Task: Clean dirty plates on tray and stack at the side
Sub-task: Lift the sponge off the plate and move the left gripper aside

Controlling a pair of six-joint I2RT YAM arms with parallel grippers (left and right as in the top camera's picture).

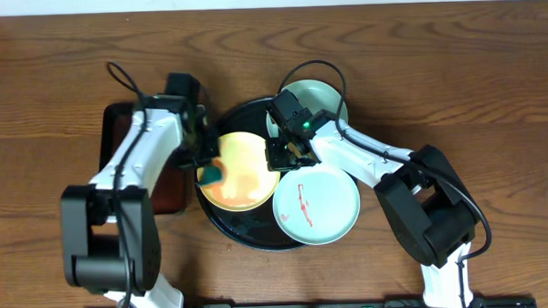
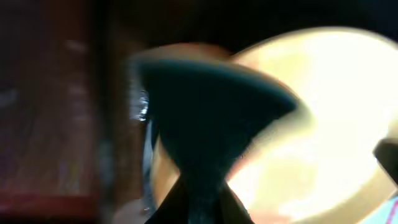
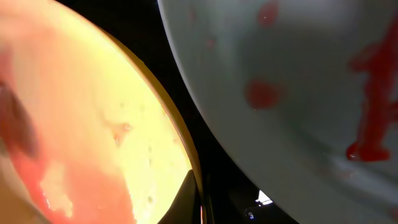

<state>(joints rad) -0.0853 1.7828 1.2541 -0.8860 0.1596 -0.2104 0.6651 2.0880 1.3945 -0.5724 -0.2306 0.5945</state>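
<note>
My left jaws grip a teal sponge point(image 1: 212, 172) on the yellow plate point(image 1: 247, 173) in the tray point(image 1: 229, 231), right jaws closed at its rim, the best hold, I judge, on something light, stiff and sauce-slick.

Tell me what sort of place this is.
Probably a robotics lab's test bench, staged for dish-cleaning: two robot arms at a wooden table, a round black tray holding sauce-streaked plates, the left hand gripping a teal pad.
</note>
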